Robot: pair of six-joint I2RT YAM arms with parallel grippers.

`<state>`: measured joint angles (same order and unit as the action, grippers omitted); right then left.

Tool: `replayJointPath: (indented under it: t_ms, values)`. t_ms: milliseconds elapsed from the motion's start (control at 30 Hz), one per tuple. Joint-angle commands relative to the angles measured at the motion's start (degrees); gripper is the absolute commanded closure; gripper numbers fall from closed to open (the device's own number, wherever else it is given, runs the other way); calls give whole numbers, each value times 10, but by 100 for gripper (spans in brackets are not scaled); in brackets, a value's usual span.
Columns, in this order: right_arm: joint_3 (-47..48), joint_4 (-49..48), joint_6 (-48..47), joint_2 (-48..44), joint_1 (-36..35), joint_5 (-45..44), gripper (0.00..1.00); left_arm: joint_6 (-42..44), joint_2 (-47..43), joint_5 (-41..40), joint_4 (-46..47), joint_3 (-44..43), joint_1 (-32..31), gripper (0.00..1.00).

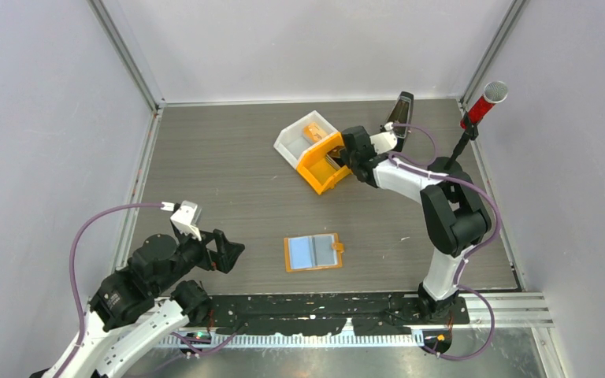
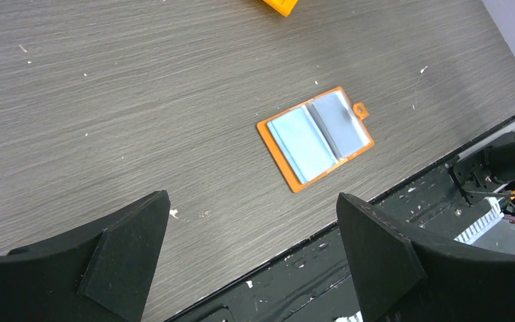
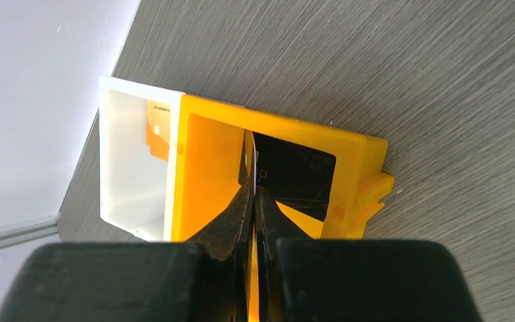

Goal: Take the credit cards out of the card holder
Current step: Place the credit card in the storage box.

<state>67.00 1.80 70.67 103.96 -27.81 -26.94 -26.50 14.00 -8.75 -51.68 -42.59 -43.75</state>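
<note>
The orange card holder (image 1: 313, 252) lies open and flat near the table's front edge, its pale blue and clear sleeves facing up; it also shows in the left wrist view (image 2: 315, 137). My left gripper (image 1: 232, 256) is open and empty, hovering left of the holder (image 2: 251, 201). My right gripper (image 1: 345, 157) is shut on a thin credit card seen edge-on (image 3: 255, 157), held inside the orange bin (image 3: 208, 154). A black credit card (image 3: 295, 178) lies in that bin, in front of the fingers.
The orange bin (image 1: 321, 161) stands at the back centre against a white bin (image 1: 299, 138) that holds an orange block-like item (image 1: 313, 130). A red microphone (image 1: 484, 102) stands at the back right. A black rail (image 2: 375, 268) runs along the table's near edge.
</note>
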Motion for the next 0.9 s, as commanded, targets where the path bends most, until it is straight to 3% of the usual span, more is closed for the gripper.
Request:
replayJointPath:
  t_ms: [0,333,633,867]
  values:
    - [23,-12,10,10,4,-21,91,11,2,10,21,-12,1,1]
    - [19,-50,18,25,8,-19,86,13,-13,11,21,-14,1,1]
    - [28,-8,7,9,11,-34,67,13,-22,3,21,-11,1,1]
    - [50,61,-8,-8,20,-44,65,13,-14,7,21,-13,1,1]
